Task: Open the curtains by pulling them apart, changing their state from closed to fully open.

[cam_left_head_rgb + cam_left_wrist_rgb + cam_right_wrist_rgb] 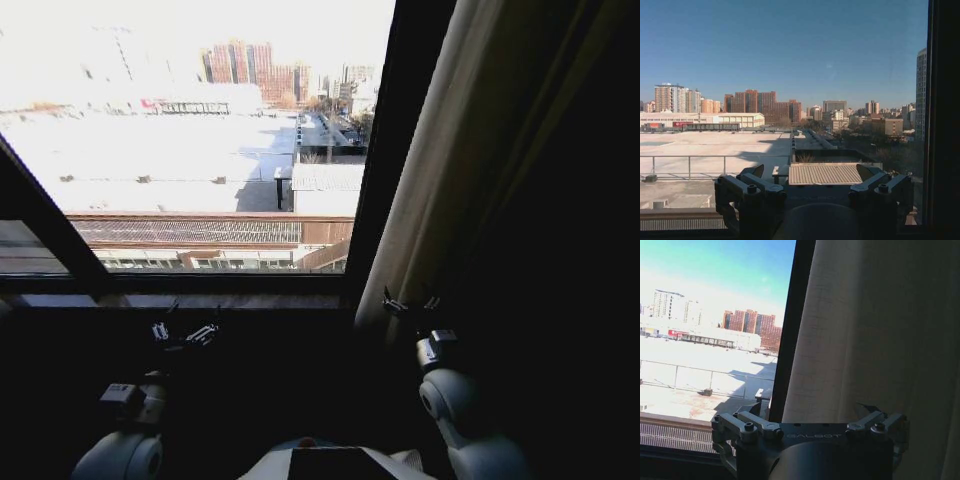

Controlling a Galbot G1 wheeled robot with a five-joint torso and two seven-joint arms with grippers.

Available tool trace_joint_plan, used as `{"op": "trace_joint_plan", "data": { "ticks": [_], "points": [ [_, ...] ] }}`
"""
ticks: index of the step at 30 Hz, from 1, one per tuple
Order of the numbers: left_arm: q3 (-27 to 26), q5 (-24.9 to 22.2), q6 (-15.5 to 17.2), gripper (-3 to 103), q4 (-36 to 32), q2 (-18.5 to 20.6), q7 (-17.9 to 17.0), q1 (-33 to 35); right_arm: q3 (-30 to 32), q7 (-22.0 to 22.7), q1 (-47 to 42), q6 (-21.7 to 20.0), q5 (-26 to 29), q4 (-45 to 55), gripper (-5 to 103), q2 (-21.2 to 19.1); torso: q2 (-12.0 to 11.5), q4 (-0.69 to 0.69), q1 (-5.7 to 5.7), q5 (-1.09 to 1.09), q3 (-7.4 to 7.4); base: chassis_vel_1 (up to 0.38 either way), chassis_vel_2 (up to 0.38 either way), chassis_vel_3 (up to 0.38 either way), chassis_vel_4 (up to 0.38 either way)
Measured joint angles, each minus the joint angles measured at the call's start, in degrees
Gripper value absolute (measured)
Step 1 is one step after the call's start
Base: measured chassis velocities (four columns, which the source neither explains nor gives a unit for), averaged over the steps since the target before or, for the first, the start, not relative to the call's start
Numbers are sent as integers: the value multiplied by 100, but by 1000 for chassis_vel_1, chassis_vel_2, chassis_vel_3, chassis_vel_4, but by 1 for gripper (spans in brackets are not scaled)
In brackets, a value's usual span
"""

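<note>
1. Two grippers sit low before the window sill (200, 300), one toward each end of the glass.
2. At the left, the left gripper (185, 333) hangs just under the sill in front of the bare window pane (200, 130); its jaws stand apart with nothing between them, and its wrist view looks straight through the glass past its fingers (752, 192) at roofs and far buildings.
3. Right of the pane runs the dark upright window frame bar (385, 150).
4. Just right of that bar hangs one curtain (450, 170), gathered against the right side of the window. It looks cream-beige where light reaches it, with long vertical folds, and falls into deep shadow farther right. Up close its cloth (865, 330) shows a fine weave and soft pleats, its edge lying along the frame bar (792, 330).
5. The right gripper (412, 305) is at the curtain's lower part, just right of the frame bar. Its jaws are apart; whether they touch the cloth cannot be told.
</note>
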Motion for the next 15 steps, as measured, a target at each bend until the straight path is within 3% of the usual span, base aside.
{"op": "trace_joint_plan", "data": {
  "ticks": [15],
  "points": [
    [48,199,-103,100,-28,-239,2,90,-54,-80,159,-54,36,-84,100,-87,0,0,0,-2,0,0,0,0,0]
  ]
}}
